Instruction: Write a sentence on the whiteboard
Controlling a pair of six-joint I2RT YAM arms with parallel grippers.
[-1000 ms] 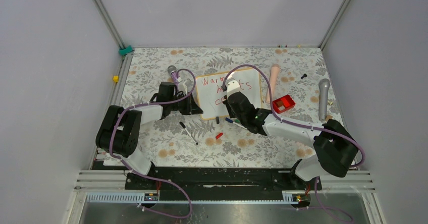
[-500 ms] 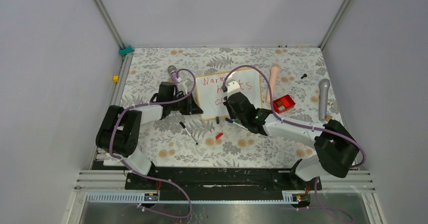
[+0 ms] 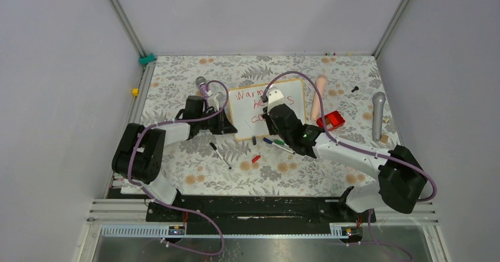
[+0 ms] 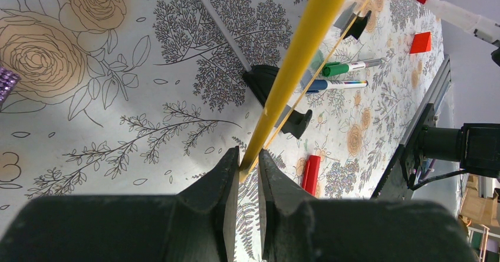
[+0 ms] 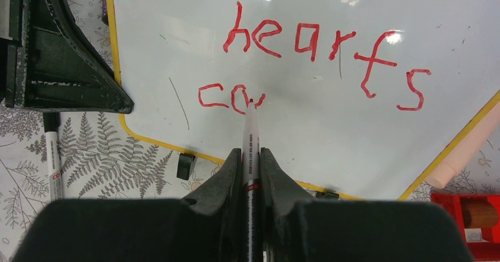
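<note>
Floral tablecloth (image 3: pixel 194 73) lay under the whiteboard (image 3: pixel 296 97), which sat mid-table, pinched at its edge by the left gripper (image 4: pixel 247 156). Over the last second the right gripper (image 5: pixel 250 154), clenched on a red marker (image 5: pixel 251 126), had risen slightly. The sentence (image 5: pixel 318 43) showed "hearts" and "co", so "connect" seemed barely begun.

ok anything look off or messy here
Nothing spilled or broken. The sentence keeps fairly straight: "hearts" runs roughly parallel to the whiteboard's edge. A thin stray dark stroke marks the whiteboard left of "co". A small red piece lies loose on the table.
</note>
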